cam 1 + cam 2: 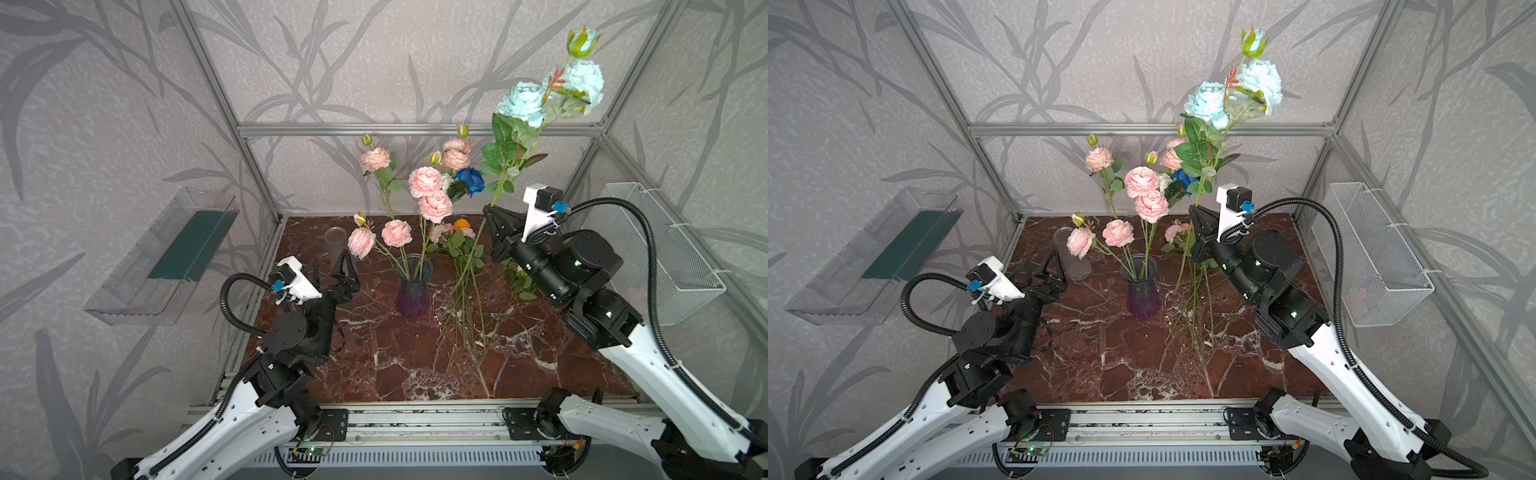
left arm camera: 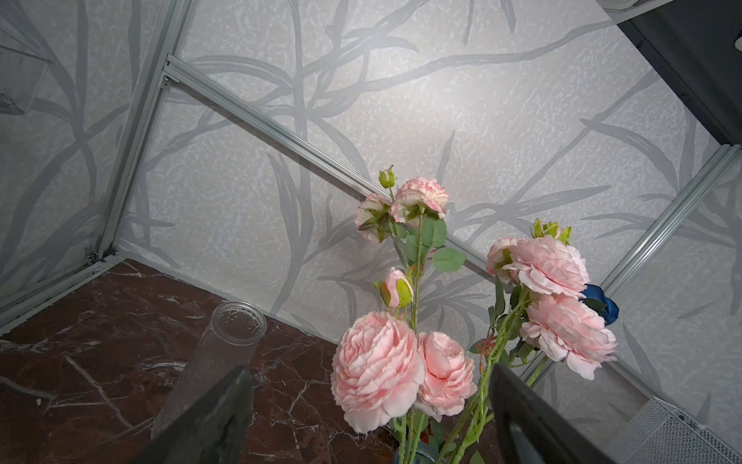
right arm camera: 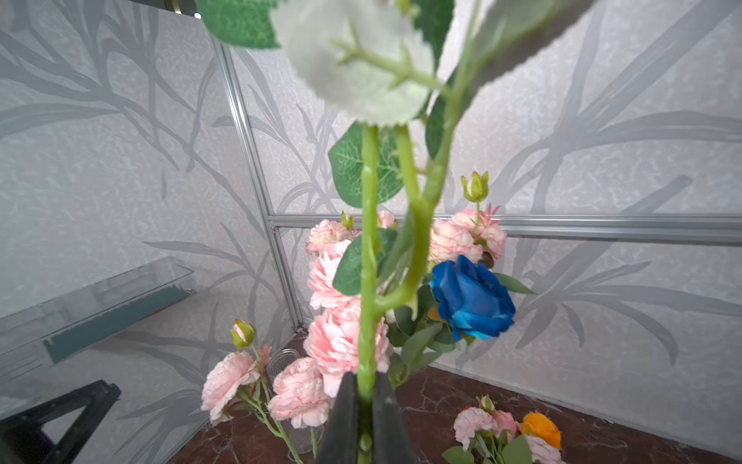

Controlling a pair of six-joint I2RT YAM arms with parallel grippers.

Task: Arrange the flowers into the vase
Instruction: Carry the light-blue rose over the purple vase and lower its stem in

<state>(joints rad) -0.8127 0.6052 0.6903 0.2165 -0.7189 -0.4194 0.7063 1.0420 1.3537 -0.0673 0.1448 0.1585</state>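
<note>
My right gripper [image 3: 364, 387]: jaws pressed together on the green stem of the turquoise spray [image 1: 521, 103], pinching it low, beneath the first fork. I grip there so the leaves and heavy heads ride above my fingers and the bare tail stays free to go down a neck. The spray is near upright, heads high against the back wall, over the right half of the table [image 1: 395, 370], right of the vase [image 1: 413, 291] and apart from it. The tail runs down among other stems. I cannot tell whether its end touches the table.

My left gripper [image 1: 331, 268]: jaws spread wide, holding nothing. It hovers high, left of the vase, just in front of the clear glass jar [image 1: 336, 241]. My guess is that it is placed to steady the vase or guide a stem.

The vase stands mid-table with pink flowers [image 1: 426, 183] in it, stems fanned, so the mouth is crowded. The loose flowers [image 1: 459, 245] lie right of it, with a blue rose [image 1: 471, 179] higher behind.

Next, I judge, the tail goes over the mouth and down into a gap. The risk is snagging the pink heads.
</note>
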